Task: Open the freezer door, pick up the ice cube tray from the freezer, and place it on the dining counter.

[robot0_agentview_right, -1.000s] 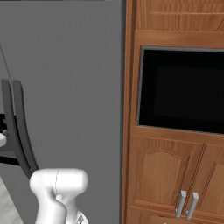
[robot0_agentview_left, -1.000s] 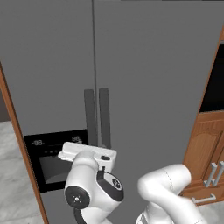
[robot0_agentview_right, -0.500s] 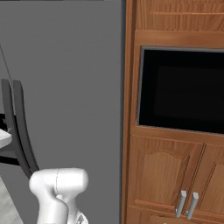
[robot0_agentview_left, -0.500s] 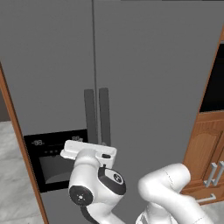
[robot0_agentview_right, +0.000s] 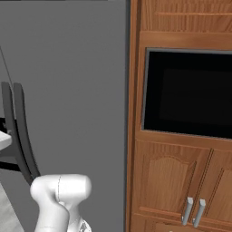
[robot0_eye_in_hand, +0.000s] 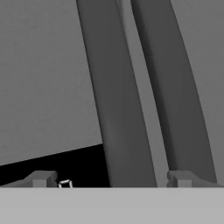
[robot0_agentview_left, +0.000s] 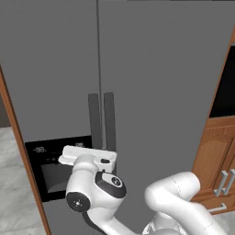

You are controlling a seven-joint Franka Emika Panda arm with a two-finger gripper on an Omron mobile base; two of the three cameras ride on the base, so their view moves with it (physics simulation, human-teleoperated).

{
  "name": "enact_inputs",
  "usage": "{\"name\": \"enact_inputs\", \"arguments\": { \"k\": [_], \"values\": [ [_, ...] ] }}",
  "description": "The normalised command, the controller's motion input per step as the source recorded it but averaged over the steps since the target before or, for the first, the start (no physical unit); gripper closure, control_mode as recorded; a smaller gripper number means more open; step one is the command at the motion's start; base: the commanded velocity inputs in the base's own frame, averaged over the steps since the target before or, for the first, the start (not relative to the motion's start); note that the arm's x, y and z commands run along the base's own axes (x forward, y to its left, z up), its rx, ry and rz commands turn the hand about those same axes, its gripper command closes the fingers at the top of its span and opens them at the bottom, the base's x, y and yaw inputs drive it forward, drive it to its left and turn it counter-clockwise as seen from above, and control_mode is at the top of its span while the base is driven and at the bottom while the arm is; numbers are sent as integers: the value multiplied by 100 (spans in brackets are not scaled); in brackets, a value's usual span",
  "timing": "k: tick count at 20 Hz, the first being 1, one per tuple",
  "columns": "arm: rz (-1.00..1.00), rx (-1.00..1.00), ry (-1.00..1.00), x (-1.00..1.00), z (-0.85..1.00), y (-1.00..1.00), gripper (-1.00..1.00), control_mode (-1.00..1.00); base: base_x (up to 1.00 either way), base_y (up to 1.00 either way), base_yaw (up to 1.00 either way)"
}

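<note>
The freezer door [robot0_agentview_left: 50,69] is shut; its black dispenser panel [robot0_agentview_left: 43,170] sits low on it. Its long dark handle [robot0_agentview_left: 94,119] runs beside the twin handle of the plain door. My white hand [robot0_agentview_left: 87,157] is pressed up close to the lower end of that handle, just right of the panel. In the hand view my gripper [robot0_eye_in_hand: 111,179] is open, and the freezer door's handle [robot0_eye_in_hand: 116,109] stands between the two fingertips [robot0_eye_in_hand: 41,178], untouched by either. The ice cube tray and the freezer's inside are hidden behind the shut door. The dining counter is out of view.
The plain grey fridge door [robot0_agentview_left: 160,92] and its handle [robot0_eye_in_hand: 175,96] lie just right of my gripper. A wooden cabinet wall with a black built-in oven [robot0_agentview_right: 188,90] and metal-handled doors [robot0_agentview_right: 192,210] stands to the right. A wooden side panel [robot0_agentview_left: 18,151] borders the fridge's left.
My hand has crept slightly upward along the handle. The door is still shut and the jaws are just as wide.
</note>
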Motion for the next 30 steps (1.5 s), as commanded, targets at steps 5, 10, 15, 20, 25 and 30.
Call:
{"name": "enact_inputs", "arguments": {
  "k": [5,10,15,20,25,30],
  "values": [
    [0,0,0,4,-1,-16,-100,-100,0,0,0],
    [0,0,-1,7,-3,-8,-100,-100,0,0,0],
    [0,0,-1,23,-5,-1,-100,-100,0,0,0],
    [0,0,-1,28,-12,1,-100,-100,0,0,0],
    [0,-1,0,32,-11,6,-100,-100,0,0,0],
    [0,-2,0,32,-12,14,100,-100,0,0,0]
  ]
}}
